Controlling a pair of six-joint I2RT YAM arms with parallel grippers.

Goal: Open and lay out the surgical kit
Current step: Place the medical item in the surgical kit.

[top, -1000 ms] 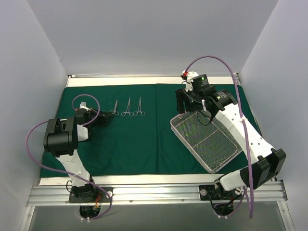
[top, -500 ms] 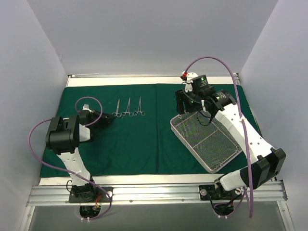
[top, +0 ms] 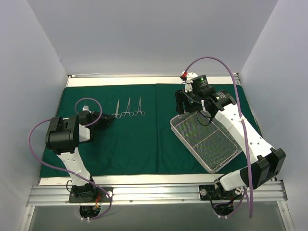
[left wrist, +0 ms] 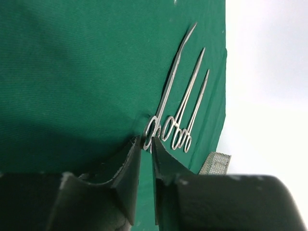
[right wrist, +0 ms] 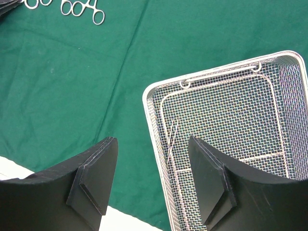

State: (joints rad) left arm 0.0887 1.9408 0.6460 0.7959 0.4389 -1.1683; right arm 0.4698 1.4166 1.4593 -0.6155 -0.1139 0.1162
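The dark green drape [top: 144, 139] lies spread flat on the table. Three silver scissor-handled instruments [top: 127, 107] lie side by side on it at the far left; they also show in the left wrist view [left wrist: 185, 103]. My left gripper [top: 110, 117] is low on the cloth, its jaws [left wrist: 146, 142] a narrow gap apart, around the ring handle of the leftmost instrument [left wrist: 168, 86]. The wire-mesh tray [top: 226, 156] sits at an angle on the right. My right gripper [top: 181, 107] hangs open and empty over the tray's far-left rim [right wrist: 153, 144]. A thin silver instrument [right wrist: 172, 137] lies inside the tray.
White table margin [top: 120, 80] borders the drape at the far edge, and more of it [top: 144, 179] borders the near edge. White walls close in on three sides. The aluminium rail [top: 154, 195] carries both arm bases at the near edge.
My left arm drew back slightly and the leftmost instrument shifted a little right with it. The right arm and tray have not moved.
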